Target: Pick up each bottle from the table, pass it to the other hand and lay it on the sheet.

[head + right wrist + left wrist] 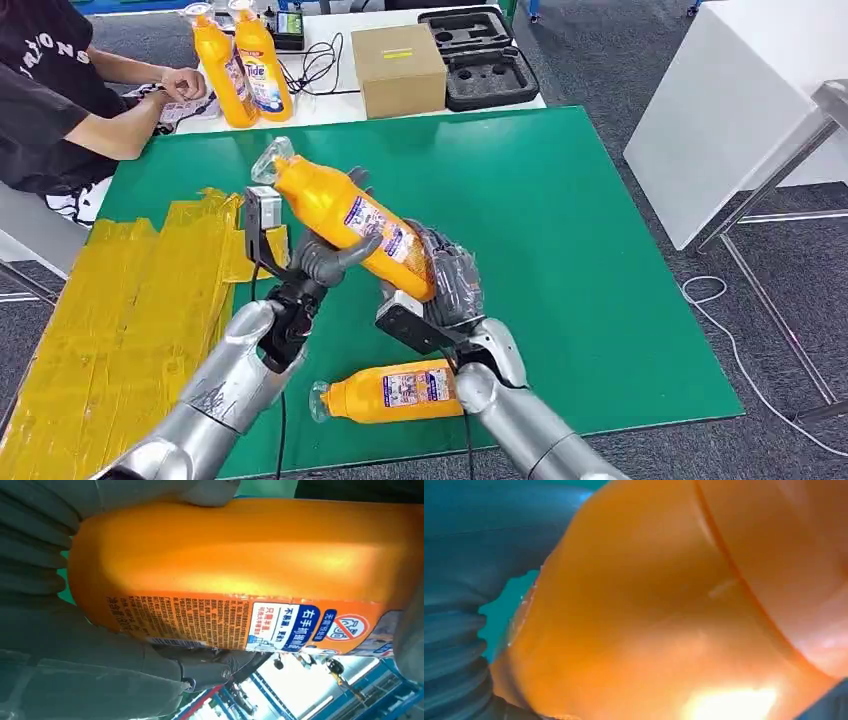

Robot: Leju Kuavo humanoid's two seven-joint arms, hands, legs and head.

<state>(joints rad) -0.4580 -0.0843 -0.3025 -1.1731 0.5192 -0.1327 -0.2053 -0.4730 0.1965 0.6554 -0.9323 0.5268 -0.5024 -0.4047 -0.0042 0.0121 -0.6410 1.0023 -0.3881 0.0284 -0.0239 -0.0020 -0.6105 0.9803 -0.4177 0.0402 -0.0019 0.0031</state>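
Closest to the camera are the two silver arms coming up from the bottom edge, meeting over the green table (pixel 600 250). Both hands are on the same orange bottle (pixel 350 222), which is up in the air above the table, tilted with its clear cap pointing up and toward the far left. The right hand (pixel 450 285) is wrapped around the bottle's base end, and the right wrist view shows the fingers clamped on either side of the label. The left hand (pixel 325 258) has its fingers spread open against the middle of the bottle from below, so it's supporting it, not gripping.

Biggest thing after the table is the yellow sheet (pixel 130 310), crumpled along the left side of the green surface. A second orange bottle (pixel 385 392) lies on its side near the front edge of the table, just beside the right forearm, cap pointing left.

At the back there's a white table with a cardboard box (pixel 398 68), a black foam case (pixel 478 55) and two more upright orange bottles (pixel 245 65). A person in a black shirt (pixel 50 100) sits at the far left.
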